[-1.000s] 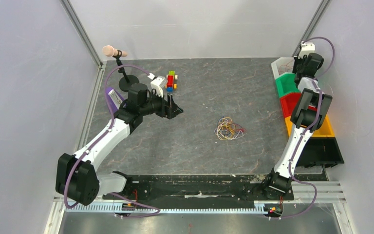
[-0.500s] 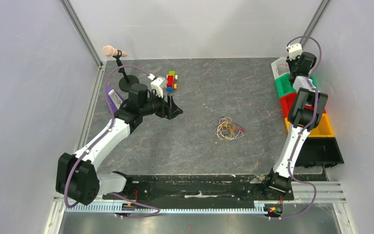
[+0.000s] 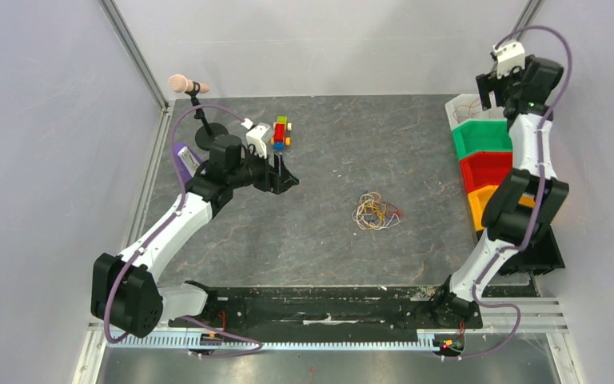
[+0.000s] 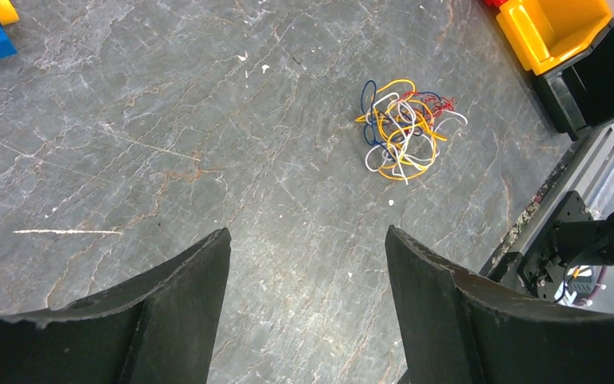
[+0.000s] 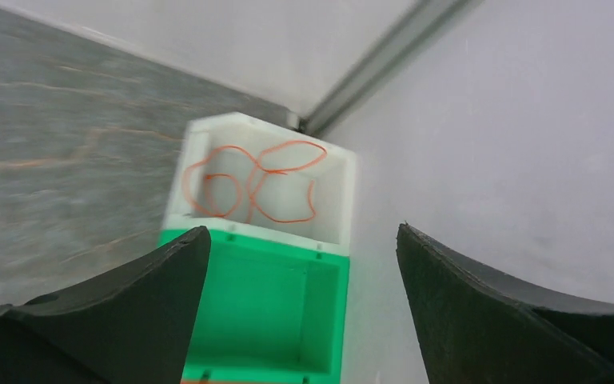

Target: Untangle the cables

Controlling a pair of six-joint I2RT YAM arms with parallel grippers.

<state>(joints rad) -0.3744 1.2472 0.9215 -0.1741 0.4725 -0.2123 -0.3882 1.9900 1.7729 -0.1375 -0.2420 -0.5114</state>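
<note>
The cables (image 3: 376, 211) lie as a small tangle of orange, yellow, white, blue and red wires on the grey tabletop, right of centre; the left wrist view has them ahead of the fingers (image 4: 404, 128). My left gripper (image 3: 290, 181) (image 4: 308, 232) hovers open well left of the bunch, nothing between its fingers. My right gripper (image 3: 489, 86) (image 5: 304, 228) is raised at the far right corner, open and empty. Below it a single orange wire (image 5: 256, 188) lies looped inside the white bin (image 5: 348, 188).
A row of bins runs along the right edge: white (image 3: 457, 106), green (image 3: 484, 138) (image 5: 264, 308), red (image 3: 488, 168), yellow (image 4: 556, 28) and black (image 4: 600, 80). A microphone on a stand (image 3: 188, 84) and coloured toy blocks (image 3: 281, 134) stand at the back left.
The right arm has lifted up and back from the bins, and its jaws have gone from shut to open. The left arm and the bunch have not moved.
</note>
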